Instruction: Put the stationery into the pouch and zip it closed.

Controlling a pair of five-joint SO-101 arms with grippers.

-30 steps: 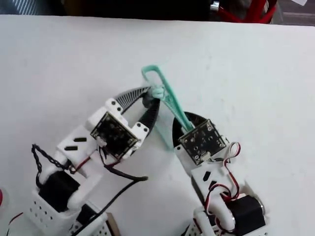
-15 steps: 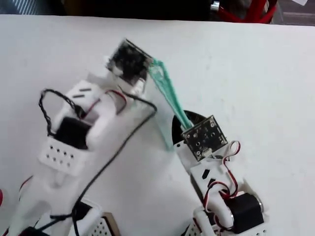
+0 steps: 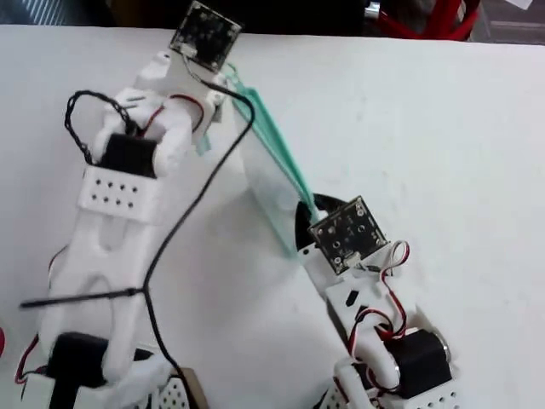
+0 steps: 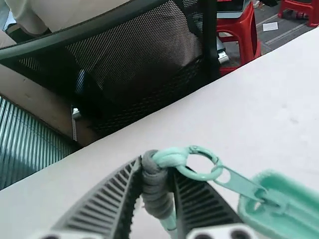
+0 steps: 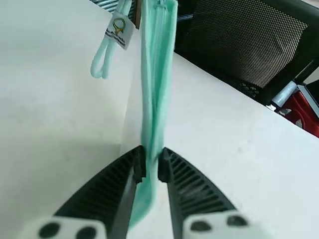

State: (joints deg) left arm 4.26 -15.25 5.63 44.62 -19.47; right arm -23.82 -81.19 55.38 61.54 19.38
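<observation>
A mint green pouch (image 3: 271, 170) stands on edge on the white table, stretched between both grippers. My left gripper (image 4: 157, 173) is shut on the grey and mint cord of the zip pull, at the pouch's far end. The pull's ring (image 4: 202, 164) and slider (image 4: 249, 191) lie just beyond the fingertips, at the pouch's corner (image 4: 281, 206). My right gripper (image 5: 151, 163) is shut on the near end of the pouch (image 5: 157, 79), seen in the high view under its camera board (image 3: 303, 227). A mint loop with a small tag (image 5: 118, 26) hangs off the far end.
The left arm (image 3: 128, 162) stretches across the table's left half to its far edge. A black mesh chair (image 4: 149, 59) and a red stool (image 4: 239, 30) stand beyond that edge. A red thing (image 3: 2, 341) shows at the near left.
The left arm has swung from the table's middle out to the far edge, drawing the zip pull along the pouch and pulling it out long. The right gripper has kept its hold.
</observation>
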